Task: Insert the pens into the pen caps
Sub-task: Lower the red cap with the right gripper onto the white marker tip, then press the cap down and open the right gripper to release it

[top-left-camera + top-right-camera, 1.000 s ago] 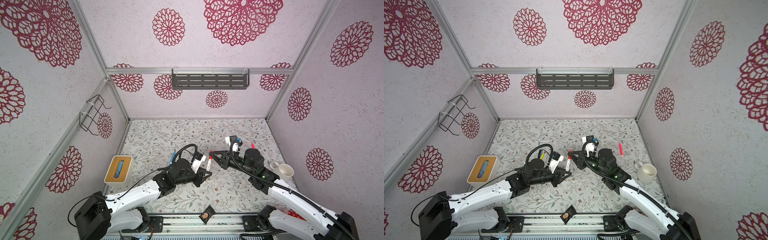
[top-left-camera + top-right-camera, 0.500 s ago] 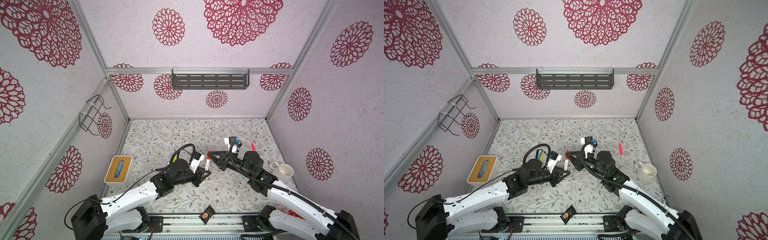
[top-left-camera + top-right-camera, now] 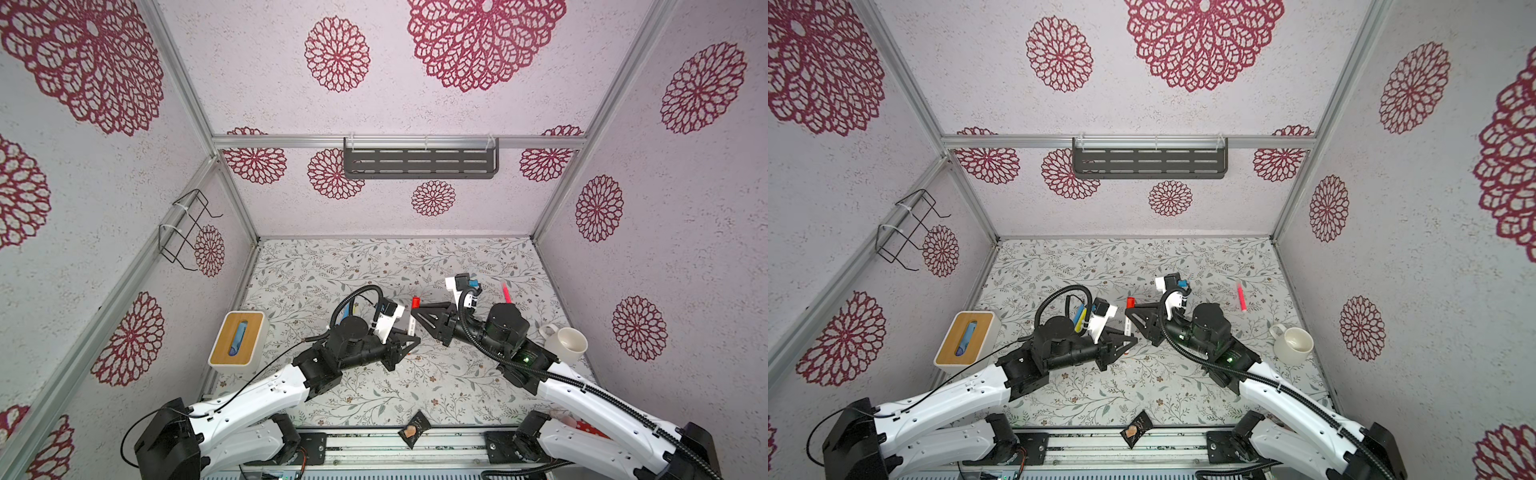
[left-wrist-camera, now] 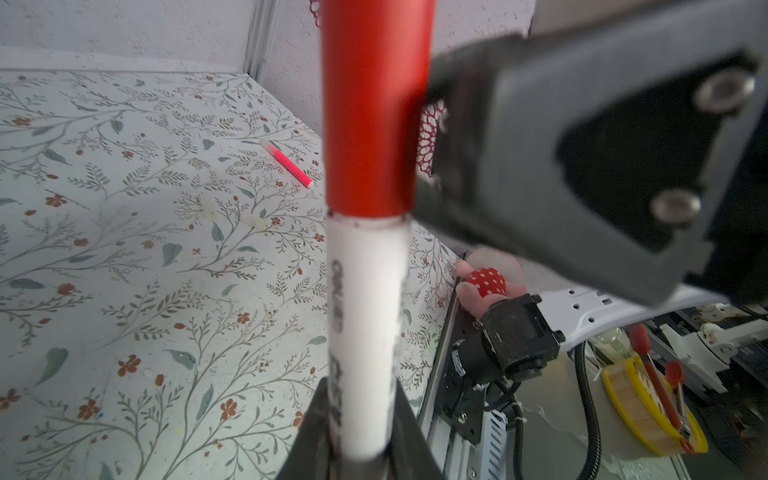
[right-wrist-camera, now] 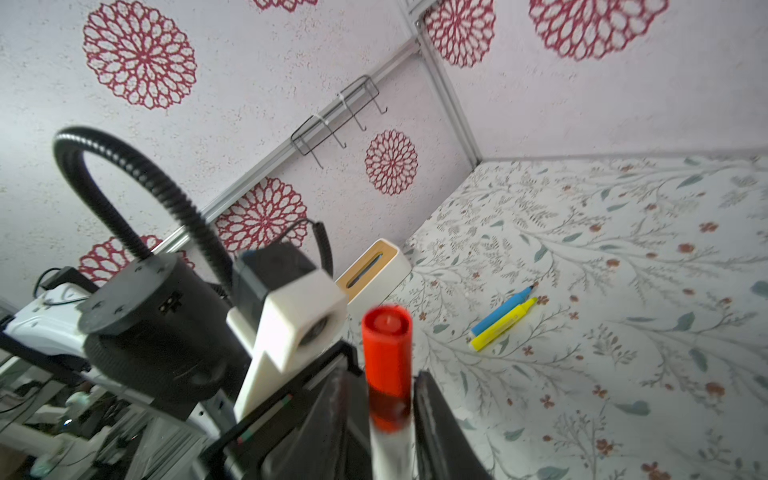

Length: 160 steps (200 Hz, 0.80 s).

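Pen sits in your left gripper, jaws clamped on its white barrel, held off the table near the middle. Its long axis runs out of those jaws to the red cap, whose rim meets the barrel. Your right gripper reaches in from the right, a jaw on either side of that cap; whether they pinch it you cannot tell. Any push should run along the barrel, toward the left gripper.
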Each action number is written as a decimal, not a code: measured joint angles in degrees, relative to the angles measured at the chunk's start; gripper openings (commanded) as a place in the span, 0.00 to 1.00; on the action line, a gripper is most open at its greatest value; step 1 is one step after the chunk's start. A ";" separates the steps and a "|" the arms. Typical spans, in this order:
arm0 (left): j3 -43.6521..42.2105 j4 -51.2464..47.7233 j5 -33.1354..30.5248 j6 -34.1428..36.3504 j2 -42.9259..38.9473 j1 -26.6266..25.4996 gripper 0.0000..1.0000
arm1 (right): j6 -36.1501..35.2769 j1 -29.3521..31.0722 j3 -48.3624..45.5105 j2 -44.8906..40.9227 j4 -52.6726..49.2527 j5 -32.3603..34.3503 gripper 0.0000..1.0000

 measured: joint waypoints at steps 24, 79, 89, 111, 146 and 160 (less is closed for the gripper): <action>0.00 0.31 -0.59 -0.15 -0.22 0.55 0.00 | -0.04 0.50 0.42 -0.11 -2.32 -1.70 0.55; 0.00 0.07 -1.46 -0.07 -0.98 0.52 0.00 | -2.67 0.50 5.79 -3.93 -11.30 2.32 0.61; 0.00 -0.24 -1.73 0.09 -1.05 0.42 0.00 | -3.63 0.50 7.98 -4.70 -13.86 4.92 0.61; 0.00 -1.09 -2.32 0.50 -1.05 -0.24 0.00 | -5.64 0.50 12.87 -4.42 -17.20 8.92 0.63; 0.00 -1.77 -3.34 0.79 -1.11 -1.46 0.00 | -7.34 0.48 20.44 0.63 -20.20 11.10 0.64; 0.00 -1.97 -3.67 0.85 -1.14 -1.84 0.00 | -7.54 0.48 22.75 3.50 -20.83 10.97 0.64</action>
